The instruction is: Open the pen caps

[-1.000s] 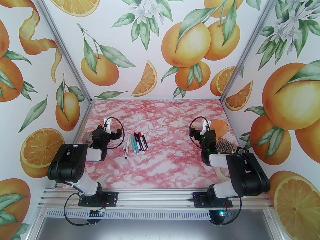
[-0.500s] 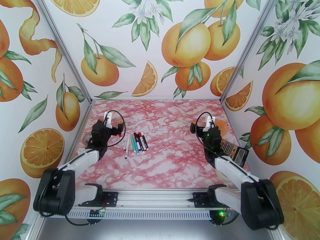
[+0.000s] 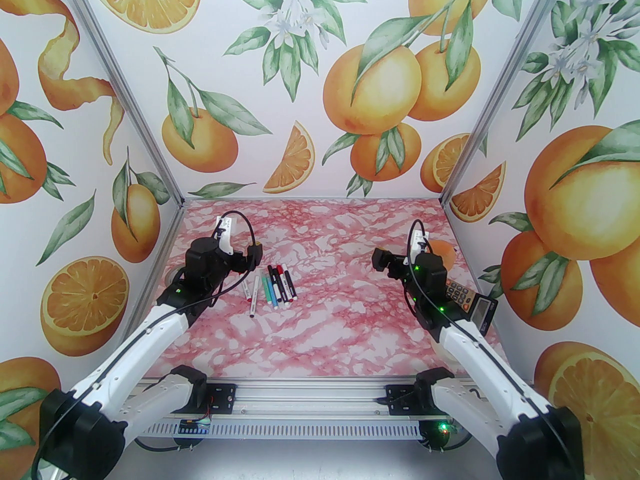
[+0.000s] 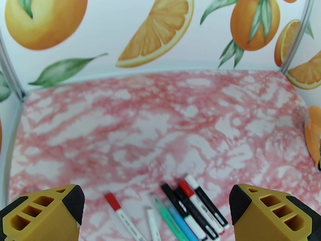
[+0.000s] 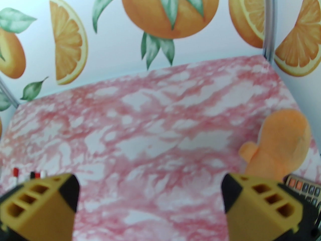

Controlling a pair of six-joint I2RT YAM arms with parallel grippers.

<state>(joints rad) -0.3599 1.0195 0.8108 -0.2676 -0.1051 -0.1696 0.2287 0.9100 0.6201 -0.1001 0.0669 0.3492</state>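
Observation:
Several pens (image 3: 272, 288) lie side by side on the pink marbled table, left of centre, all with pen caps on. From the left wrist view I make out a red cap (image 4: 112, 201), a black cap (image 4: 168, 192) and another red cap (image 4: 185, 187) on white barrels. My left gripper (image 3: 247, 260) hovers just left of the pens, open and holding nothing, and the pens lie low between its fingers (image 4: 72, 204). My right gripper (image 3: 384, 263) hangs open and holding nothing over bare table far to the right, with the pens' caps (image 5: 37, 174) at its far left.
An orange plush toy (image 3: 442, 255) sits at the right back, beside the right gripper (image 5: 150, 188). A calculator (image 3: 470, 300) lies just in front of the toy, under the right arm. Walls with orange prints close in three sides.
Both arms have unfolded, their elbows swinging down and back toward the near edge. The left gripper has moved up and right toward the pens; the right gripper has hardly shifted. The pens have not moved.

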